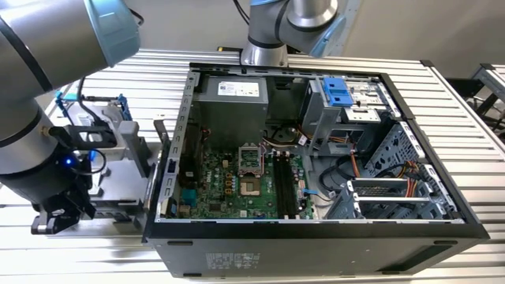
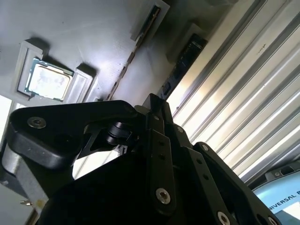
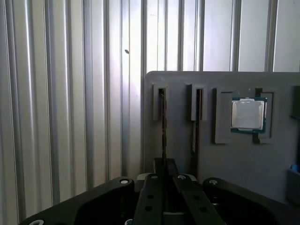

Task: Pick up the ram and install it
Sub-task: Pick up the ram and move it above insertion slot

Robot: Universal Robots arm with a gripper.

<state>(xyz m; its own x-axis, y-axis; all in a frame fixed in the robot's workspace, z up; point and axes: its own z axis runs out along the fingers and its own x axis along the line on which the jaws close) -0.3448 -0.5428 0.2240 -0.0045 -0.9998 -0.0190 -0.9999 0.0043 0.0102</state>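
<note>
First wrist view: our tool (image 3: 165,165) lines up on the ram (image 3: 163,119), on edge in its tray (image 3: 229,168) slot (grip we cannot tell); exterior view's board slots (image 1: 289,183) lie empty.

Grey arm (image 1: 28,136) angled down at the exterior view's left, black gripper (image 1: 54,220) pointing downward

The table (image 3: 70,93) is ribbed, shiny bare metal — the grey tray (image 3: 225,159) looks matt plastic, the gripper (image 3: 165,165) matt black.
</note>
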